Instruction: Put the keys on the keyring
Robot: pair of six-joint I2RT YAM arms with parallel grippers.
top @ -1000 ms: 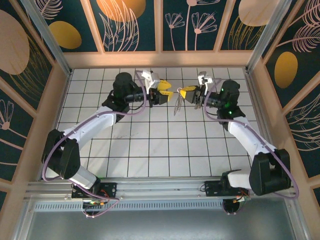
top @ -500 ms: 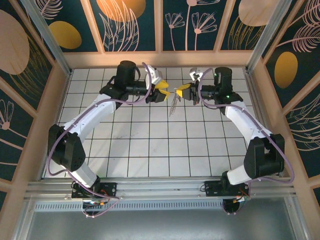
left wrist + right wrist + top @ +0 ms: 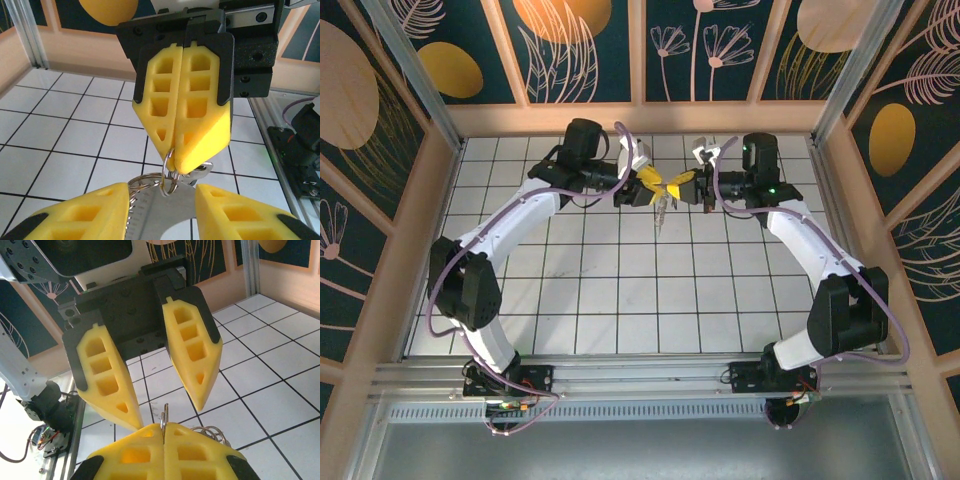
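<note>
Right gripper (image 3: 678,187): jaws fully closed, yellow fingertips (image 3: 135,455) pressed together and pinching the thin silvery keyring (image 3: 163,419), which stands edge-on out of the seam between them. Left gripper (image 3: 653,186): jaws parted, its two yellow fingers (image 3: 80,215) set either side of the ring with a clear gap between them; whether either finger touches the metal cannot be told, and no grip is visible. In the top view the two grippers meet tip to tip in the air above the white tiled table (image 3: 520,300), near the middle of its far edge, the arms reaching in from the left and right. Keys (image 3: 662,212): a slim silvery cluster hanging from the meeting point of the grippers, clear of the tiles; individual keys cannot be told apart. Left wrist view: a jagged-edged silvery loop and a flat metal piece lie between the left fingers, just below the closed right fingertips.
</note>
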